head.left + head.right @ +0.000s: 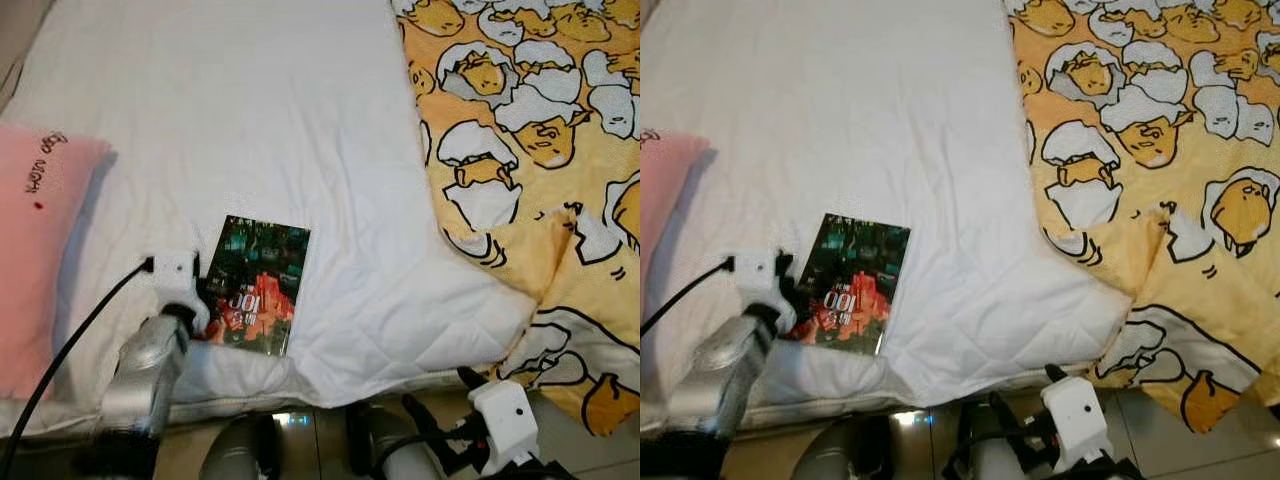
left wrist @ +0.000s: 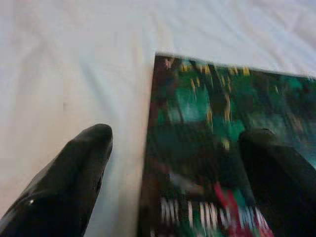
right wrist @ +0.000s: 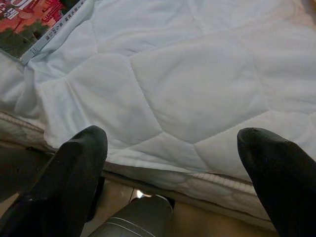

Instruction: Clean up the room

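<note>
presently: book (image 1: 255,285), flat on white bed cover (image 1: 270,130), near bed's front edge, long axis running roughly 1 to 7 o'clock. left gripper (image 2: 173,163) at its left long edge, fingers spread, one black finger (image 2: 74,173) on cover, other seemingly over book; nothing held. right gripper (image 3: 173,163) wide open, empty, at mattress edge, farther off at 4 o'clock.

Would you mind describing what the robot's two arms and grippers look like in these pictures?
The left arm is a silver metallic tube ending in a white wrist housing, with a black cable running to it. The right arm has the same white housing and black cabling. Each gripper has two long, glossy black fingers with rounded tips.
</note>
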`<state>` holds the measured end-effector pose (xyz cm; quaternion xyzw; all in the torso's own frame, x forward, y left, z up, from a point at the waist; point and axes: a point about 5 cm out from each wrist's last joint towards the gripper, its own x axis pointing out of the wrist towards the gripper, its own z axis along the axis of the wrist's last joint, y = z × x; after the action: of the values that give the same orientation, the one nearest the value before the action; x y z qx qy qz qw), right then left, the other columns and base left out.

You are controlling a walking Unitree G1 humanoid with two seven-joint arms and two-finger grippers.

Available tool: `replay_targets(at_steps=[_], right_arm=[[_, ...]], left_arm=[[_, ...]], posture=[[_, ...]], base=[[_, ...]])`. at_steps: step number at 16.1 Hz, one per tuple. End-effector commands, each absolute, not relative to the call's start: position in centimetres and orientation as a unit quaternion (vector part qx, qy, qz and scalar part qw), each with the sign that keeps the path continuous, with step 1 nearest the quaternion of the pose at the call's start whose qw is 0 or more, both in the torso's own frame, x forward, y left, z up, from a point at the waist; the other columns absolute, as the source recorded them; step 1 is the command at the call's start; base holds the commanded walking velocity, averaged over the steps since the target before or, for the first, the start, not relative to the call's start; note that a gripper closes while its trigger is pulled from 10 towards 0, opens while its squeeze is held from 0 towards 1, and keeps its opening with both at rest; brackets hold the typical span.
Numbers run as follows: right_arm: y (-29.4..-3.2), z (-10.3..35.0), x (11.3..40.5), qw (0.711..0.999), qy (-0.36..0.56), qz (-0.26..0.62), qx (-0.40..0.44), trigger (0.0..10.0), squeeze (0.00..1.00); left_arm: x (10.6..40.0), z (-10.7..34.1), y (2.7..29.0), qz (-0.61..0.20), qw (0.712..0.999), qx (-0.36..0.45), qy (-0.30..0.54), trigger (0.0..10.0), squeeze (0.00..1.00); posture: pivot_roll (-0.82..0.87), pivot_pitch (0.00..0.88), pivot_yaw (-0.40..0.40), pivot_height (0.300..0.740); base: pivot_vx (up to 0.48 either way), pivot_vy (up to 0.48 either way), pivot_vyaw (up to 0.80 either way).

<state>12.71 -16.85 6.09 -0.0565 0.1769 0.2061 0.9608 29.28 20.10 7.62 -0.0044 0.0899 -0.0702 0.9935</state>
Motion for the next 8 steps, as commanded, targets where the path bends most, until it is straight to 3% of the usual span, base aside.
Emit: replay_targets(at_steps=[1,5,8], right_arm=[[-17.2,5.9,12.2,0.958,0.19,0.205,-0.057,10.0,0.0],[-17.1,5.7,12.0,0.958,0.194,0.202,-0.056,10.0,0.0],[-17.2,5.6,12.2,0.958,0.195,0.202,-0.059,10.0,0.0]], left_arm=[[29.1,6.9,20.2,-0.07,0.992,0.016,0.101,10.0,0.0],[29.0,5.6,21.3,-0.041,0.991,0.029,0.124,10.0,0.0],[27.4,3.6,20.8,-0.063,0.987,0.017,0.148,10.0,0.0]], posture=[[-0.26,0.269,-0.036,0.74],[-0.27,0.256,-0.031,0.74],[-0.27,0.245,-0.03,0.74]], base=[[0.0,0.0,0.0],[0.0,0.0,0.0],[0.0,0.0,0.0]])
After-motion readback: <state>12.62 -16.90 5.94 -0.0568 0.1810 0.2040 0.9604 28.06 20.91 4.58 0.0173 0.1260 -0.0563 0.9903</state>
